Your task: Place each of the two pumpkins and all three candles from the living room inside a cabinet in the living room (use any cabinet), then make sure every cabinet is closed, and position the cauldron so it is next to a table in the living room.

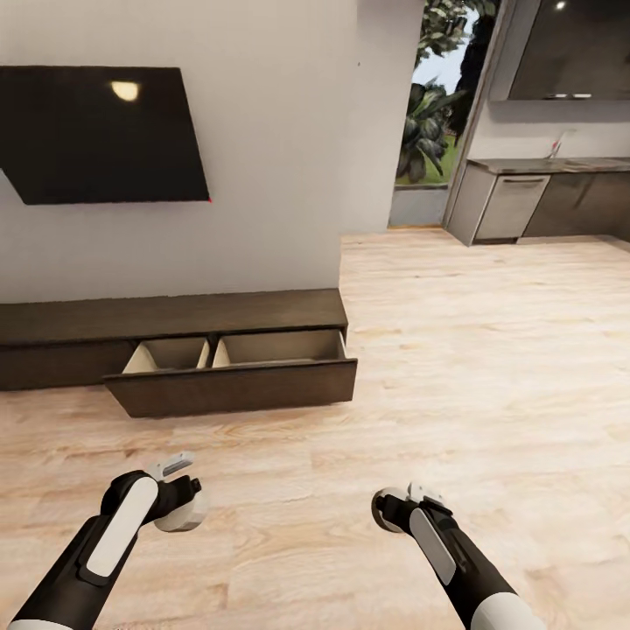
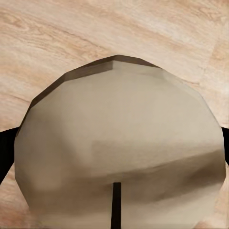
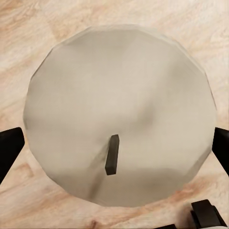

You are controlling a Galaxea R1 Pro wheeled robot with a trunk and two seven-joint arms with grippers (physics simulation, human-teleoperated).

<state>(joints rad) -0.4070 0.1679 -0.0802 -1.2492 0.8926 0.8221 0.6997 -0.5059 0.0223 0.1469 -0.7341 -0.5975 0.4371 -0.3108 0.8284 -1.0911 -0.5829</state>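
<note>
A pale beige round candle (image 2: 114, 138) with a dark wick sits between the black fingers (image 2: 4, 148) of my left gripper (image 1: 181, 506), which is shut on it low over the floor. My right gripper (image 1: 392, 509) is shut on a second pale candle (image 3: 119, 109), its fingers (image 3: 9, 148) against the candle's sides. The cabinet (image 1: 175, 317), a long low dark-brown console, stands against the wall ahead. Its wide drawer (image 1: 232, 387) is pulled out, showing two pale beige compartments with nothing visible in them. Pumpkins, cauldron and table are out of view.
A black TV (image 1: 96, 131) hangs on the wall above the cabinet. Light wood floor (image 1: 455, 367) stretches between me and the cabinet and off to the right. Grey kitchen units (image 1: 525, 206) and a doorway with plants (image 1: 429, 131) lie at the far right.
</note>
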